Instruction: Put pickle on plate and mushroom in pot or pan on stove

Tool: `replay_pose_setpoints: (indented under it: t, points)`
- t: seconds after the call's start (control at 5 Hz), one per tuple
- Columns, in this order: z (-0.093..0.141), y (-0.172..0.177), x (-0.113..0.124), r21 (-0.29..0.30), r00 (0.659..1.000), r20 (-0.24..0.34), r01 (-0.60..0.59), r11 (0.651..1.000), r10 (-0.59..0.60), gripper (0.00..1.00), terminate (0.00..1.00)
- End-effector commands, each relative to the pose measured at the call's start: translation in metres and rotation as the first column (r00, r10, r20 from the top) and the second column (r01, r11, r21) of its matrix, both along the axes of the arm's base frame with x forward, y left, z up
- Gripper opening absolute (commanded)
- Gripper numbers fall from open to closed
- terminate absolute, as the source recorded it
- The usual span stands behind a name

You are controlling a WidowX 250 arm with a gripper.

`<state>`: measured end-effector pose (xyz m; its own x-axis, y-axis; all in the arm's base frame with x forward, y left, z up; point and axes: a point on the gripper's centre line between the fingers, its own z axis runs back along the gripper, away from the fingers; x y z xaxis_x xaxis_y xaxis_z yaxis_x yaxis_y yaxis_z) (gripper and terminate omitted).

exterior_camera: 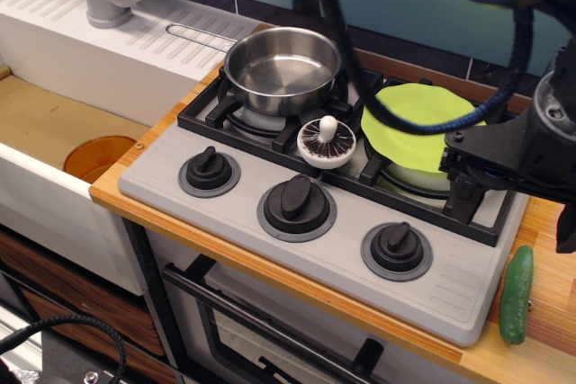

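Counter point(549, 330): wood top, carries the stove point(315, 249), grey, with two black grates and three black knobs along its front. Sink point(54, 123) to the left, an orange bowl point(97, 157) down in it.

Pot point(282, 69): shiny steel, sits on the left grate, nothing inside. Wire handle points toward the sink.

Plate point(414, 119): lime green, rests on the right grate, partly behind a black cable and the arm.

End effector point(490, 173): dark, at the right edge over the right grate; it is spread, nothing seen in it.

Mushroom point(326, 141): gills up, between the grates, just in front of the pot.

Pickle point(517, 294): lies on the counter, right of the stove.
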<state>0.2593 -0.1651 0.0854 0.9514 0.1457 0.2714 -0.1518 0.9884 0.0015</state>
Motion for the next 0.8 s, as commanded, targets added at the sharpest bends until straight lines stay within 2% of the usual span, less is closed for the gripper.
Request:
replay_pose_setpoints:
  t: [0.0, 0.4, 0.6]
  points:
    - [0.0, 0.0, 0.0, 0.0, 1.0, 0.0, 0.0, 1.0, 0.0, 1.0, 0.0]
    - [-0.04, -0.023, 0.014, 0.006, 0.994, 0.087, -0.064, 0.998, 0.064, 1.0, 0.0]
    - [-0.052, -0.028, 0.019, 0.004, 0.991, 0.115, -0.075, 0.997, 0.074, 1.0, 0.0]
